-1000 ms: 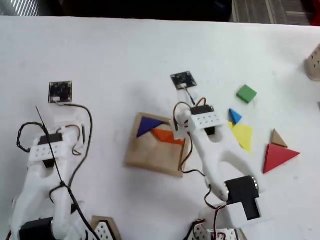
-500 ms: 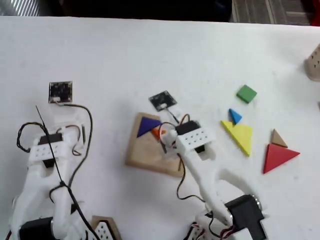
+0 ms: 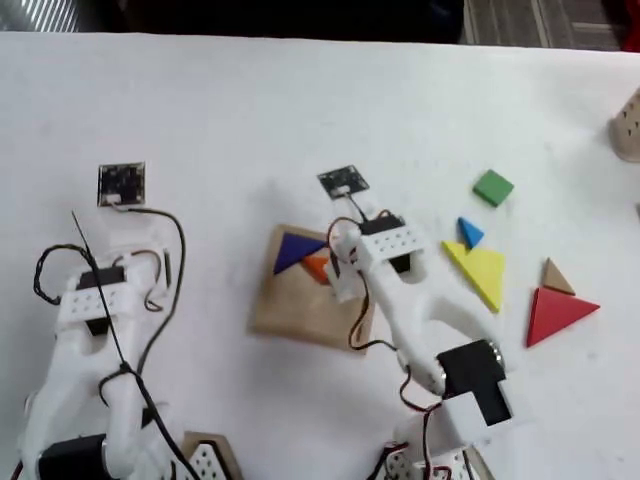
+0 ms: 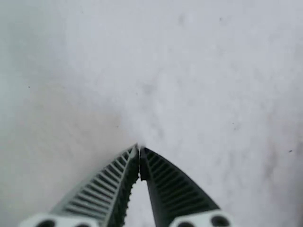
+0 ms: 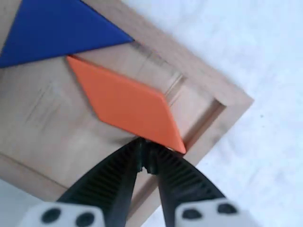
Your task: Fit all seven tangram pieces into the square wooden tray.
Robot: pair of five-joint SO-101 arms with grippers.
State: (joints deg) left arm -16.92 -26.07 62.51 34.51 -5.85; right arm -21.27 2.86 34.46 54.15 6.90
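right jaws clenched on nothing, tips touching the orange parallelogram piece inside the square wooden tray; push slowly and low, so it slides flat against the blue triangle piece.

The table is viewed from overhead by a fixed high camera. Each wrist camera is pointed steeply downward, close to the surface. The wooden tray is shared by high and right wrist views.

The white table holds the wooden tray and five loose pieces
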